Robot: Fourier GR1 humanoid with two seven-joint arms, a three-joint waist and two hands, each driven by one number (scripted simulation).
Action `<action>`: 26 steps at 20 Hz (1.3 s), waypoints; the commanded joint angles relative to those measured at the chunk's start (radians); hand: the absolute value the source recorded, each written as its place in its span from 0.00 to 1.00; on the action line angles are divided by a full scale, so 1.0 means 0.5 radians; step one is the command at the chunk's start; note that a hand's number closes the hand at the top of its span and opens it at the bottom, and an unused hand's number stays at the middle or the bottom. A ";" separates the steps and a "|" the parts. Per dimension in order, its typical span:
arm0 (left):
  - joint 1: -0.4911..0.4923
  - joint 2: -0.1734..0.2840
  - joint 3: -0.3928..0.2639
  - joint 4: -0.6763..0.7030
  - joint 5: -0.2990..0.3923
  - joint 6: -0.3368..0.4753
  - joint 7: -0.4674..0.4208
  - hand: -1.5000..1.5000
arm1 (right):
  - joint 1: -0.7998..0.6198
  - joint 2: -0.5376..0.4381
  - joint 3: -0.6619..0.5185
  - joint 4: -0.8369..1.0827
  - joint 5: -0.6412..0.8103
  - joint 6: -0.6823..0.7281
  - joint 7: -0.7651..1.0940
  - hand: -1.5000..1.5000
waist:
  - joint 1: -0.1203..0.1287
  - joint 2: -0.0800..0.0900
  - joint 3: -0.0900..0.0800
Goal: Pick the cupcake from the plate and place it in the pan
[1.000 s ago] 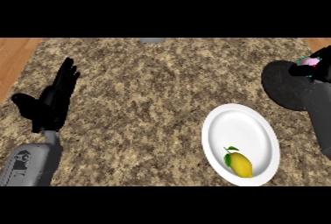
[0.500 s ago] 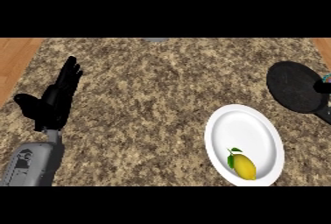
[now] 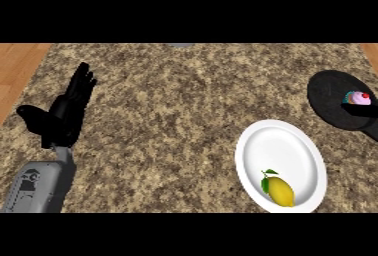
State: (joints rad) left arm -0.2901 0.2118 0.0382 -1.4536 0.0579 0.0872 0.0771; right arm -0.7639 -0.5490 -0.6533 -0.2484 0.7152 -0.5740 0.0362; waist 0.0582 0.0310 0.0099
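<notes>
While the left hand [image 3: 65, 111] rests spread, fingers up, at the left of the granite bench [image 3: 170, 110], the pink cupcake [image 3: 358, 98] sits in the black pan [image 3: 334, 95] at the right edge. Nearby, the white plate [image 3: 284, 145] holds a lemon [image 3: 280, 191].

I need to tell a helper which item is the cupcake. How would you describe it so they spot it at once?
Look to the right edge of the speckled granite counter, where a black pan sits above the white plate. The cupcake rests in that pan: pink frosting, red cherry, unlike the yellow lemon on the plate.
</notes>
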 commanded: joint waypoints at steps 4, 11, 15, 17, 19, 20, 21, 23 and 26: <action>0.077 -0.041 -0.039 0.023 -0.060 0.030 -0.070 0.50 | 0.067 0.047 -0.186 -0.073 -0.221 -0.075 -0.482 0.00 | -0.015 -0.011 -0.005; 0.095 0.046 0.063 -0.013 -0.005 -0.006 0.003 0.50 | 0.170 0.244 -0.485 -0.274 -0.655 -0.051 -1.011 0.00 | -0.083 -0.051 -0.014; 0.167 0.028 0.074 0.005 -0.019 0.007 -0.055 0.50 | 0.299 0.396 -0.498 -0.443 -0.839 0.295 -1.142 0.00 | -0.141 -0.077 -0.021; 0.225 0.009 0.065 0.002 -0.028 0.011 -0.076 0.50 | 0.410 0.369 -0.436 -0.613 -0.857 0.492 -1.072 0.00 | -0.172 -0.090 -0.025; 0.122 0.033 0.070 -0.107 -0.023 0.044 0.118 0.50 | 0.523 0.628 -0.384 -0.798 -0.877 0.410 -1.140 0.00 | -0.179 -0.096 -0.025; 0.295 0.091 0.142 -0.022 0.014 -0.044 -0.084 0.50 | 0.616 0.627 -0.381 -0.898 -0.902 0.496 -1.141 0.00 | -0.191 -0.100 -0.028; 0.237 0.042 0.081 -0.129 -0.024 0.028 0.052 0.50 | 0.663 0.671 -0.331 -1.031 -0.886 0.508 -1.077 0.00 | -0.199 -0.106 -0.028; 0.104 0.038 0.115 0.017 0.000 0.005 -0.001 0.50 | 0.754 0.697 -0.269 -1.303 -0.904 0.593 -0.928 0.00 | -0.210 -0.094 -0.029; 0.191 0.063 0.152 -0.014 -0.001 0.020 0.003 0.50 | 1.037 0.926 -0.189 -1.673 -0.878 0.578 -0.915 0.00 | -0.217 -0.100 -0.030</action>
State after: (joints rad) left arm -0.2006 0.2373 0.0974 -1.4619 0.0513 0.0946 0.0724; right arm -0.3763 -0.1820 -0.7944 -0.8783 0.2785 -0.3169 -0.4549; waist -0.0435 -0.0173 -0.0044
